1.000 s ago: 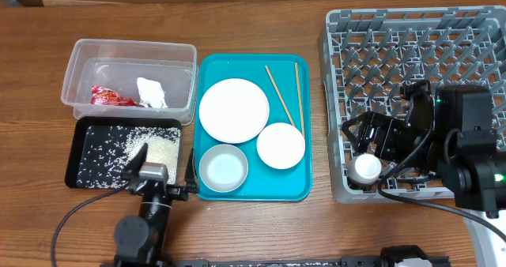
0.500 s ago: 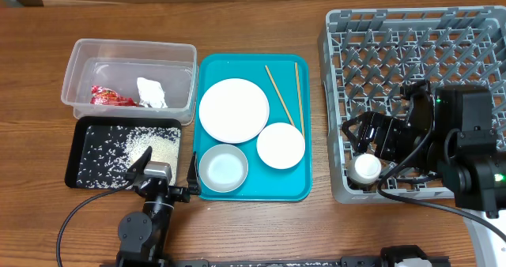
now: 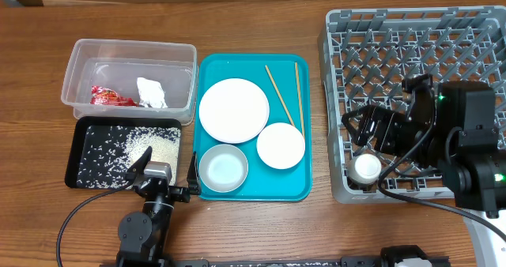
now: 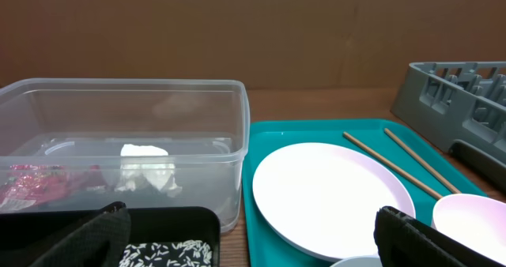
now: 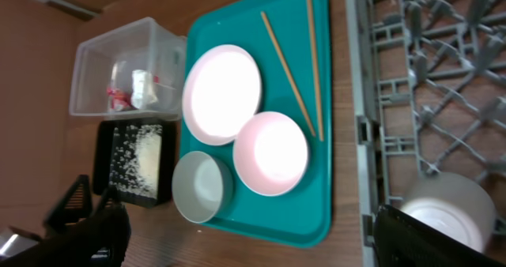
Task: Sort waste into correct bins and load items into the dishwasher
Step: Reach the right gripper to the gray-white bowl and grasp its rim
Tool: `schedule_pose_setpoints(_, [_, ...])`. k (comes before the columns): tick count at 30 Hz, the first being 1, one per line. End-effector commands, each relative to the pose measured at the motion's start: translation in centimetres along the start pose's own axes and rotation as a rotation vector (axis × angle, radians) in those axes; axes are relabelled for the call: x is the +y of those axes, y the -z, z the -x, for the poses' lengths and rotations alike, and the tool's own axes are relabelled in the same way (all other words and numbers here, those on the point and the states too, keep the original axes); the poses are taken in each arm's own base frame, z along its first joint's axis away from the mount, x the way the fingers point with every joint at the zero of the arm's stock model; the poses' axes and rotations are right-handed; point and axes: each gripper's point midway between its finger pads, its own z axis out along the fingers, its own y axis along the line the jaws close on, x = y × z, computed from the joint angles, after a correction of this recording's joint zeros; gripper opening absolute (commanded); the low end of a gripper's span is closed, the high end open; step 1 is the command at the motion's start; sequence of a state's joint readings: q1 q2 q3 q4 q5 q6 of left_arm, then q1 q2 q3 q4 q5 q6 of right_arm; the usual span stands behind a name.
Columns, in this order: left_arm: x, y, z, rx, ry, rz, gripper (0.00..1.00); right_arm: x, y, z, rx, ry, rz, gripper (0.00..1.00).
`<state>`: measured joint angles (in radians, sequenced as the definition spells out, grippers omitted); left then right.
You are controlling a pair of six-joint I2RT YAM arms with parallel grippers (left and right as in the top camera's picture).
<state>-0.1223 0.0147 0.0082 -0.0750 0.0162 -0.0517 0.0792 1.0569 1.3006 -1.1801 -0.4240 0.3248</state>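
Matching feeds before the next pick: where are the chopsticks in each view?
Overhead: chopsticks on the teal tray's upper right.
Left wrist: right of centre, on the tray.
Right wrist: top centre, on the tray.
Shared landmark: large white plate, directly beside them.

No readable text.
The wrapper (image 3: 111,98) inside the tub (image 3: 130,49) carries red and white print, but it is too small and blurred to read in any view. No other lettering, number or sign can be made out.
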Motion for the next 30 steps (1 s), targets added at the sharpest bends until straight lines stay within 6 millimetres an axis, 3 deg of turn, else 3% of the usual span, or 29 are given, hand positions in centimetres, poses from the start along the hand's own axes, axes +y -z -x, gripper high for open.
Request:
schedule_pose_setpoints(1, [0.0,0.0,0.0,-0.006,0.008,-0.003,1.0,2.4,0.2,0.0,0.021,0.011,0.123,1.0])
schedule_pose_setpoints(6, [0.0,0.0,0.0,-0.006,0.008,-0.003,1.0,4.3,-2.6,-3.9,0.199,0.131,0.138,0.97])
schedule_pose_setpoints(11, [0.0,0.0,0.0,-0.006,0.008,-0.003,1.0,4.6,-8.0,-8.3,0.349,0.186,-0.045,0.91])
schedule_pose_setpoints(16, [0.0,0.0,0.0,-0.006,0.008,-0.003,1.0,8.0,-13.1,-12.6,0.436,0.279,-0.052,0.87])
schedule_pose_setpoints(18, [0.0,0.0,0.0,-0.006,0.008,-0.003,1.0,8.6,-15.5,-13.8,0.452,0.256,-0.079,0.78])
schedule_pose_setpoints(19, [0.0,0.0,0.0,-0.006,0.008,-0.003,1.0,8.5,-16.3,-14.3,0.46,0.238,-0.099,0.76])
schedule_pose_setpoints(22, [0.0,0.0,0.0,-0.006,0.008,-0.003,1.0,7.0,-20.6,-16.3,0.519,0.144,-0.193,0.57])
schedule_pose_setpoints(25, [0.0,0.0,0.0,-0.006,0.008,-0.003,1.0,6.1,-23.3,-17.7,0.566,0.129,-0.217,0.54])
schedule_pose_setpoints(30, [0.0,0.0,0.0,-0.006,0.008,-0.003,1.0,6.4,-26.1,-19.5,0.612,0.123,-0.182,0.5])
